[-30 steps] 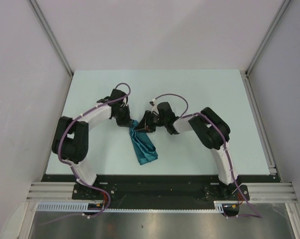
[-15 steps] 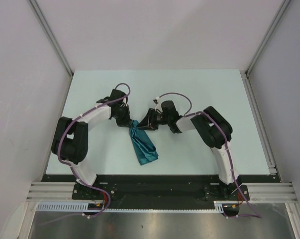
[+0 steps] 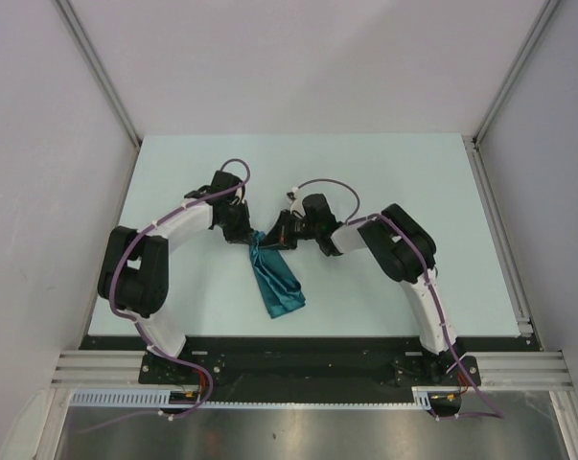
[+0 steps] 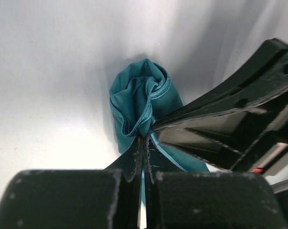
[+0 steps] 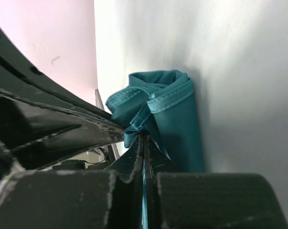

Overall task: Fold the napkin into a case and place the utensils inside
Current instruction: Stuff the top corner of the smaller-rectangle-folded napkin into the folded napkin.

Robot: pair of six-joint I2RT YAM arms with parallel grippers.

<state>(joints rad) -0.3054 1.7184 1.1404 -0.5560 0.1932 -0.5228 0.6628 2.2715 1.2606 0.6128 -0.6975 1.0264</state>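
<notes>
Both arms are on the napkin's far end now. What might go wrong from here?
1. The left gripper and right gripper both pinch the same bunched end of the napkin, almost touching, so a careless move could knock them together.
2. Each grip seems to catch several crumpled layers, so spreading may leave twists rather than a flat sheet.

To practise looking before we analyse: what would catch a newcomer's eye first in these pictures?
The teal napkin, bunched into a long crumpled strip, stands out against the pale table, near its middle. Both arms bend inward to the strip's far end. There the left hand and the right hand each pinch the cloth, very close together.
</notes>
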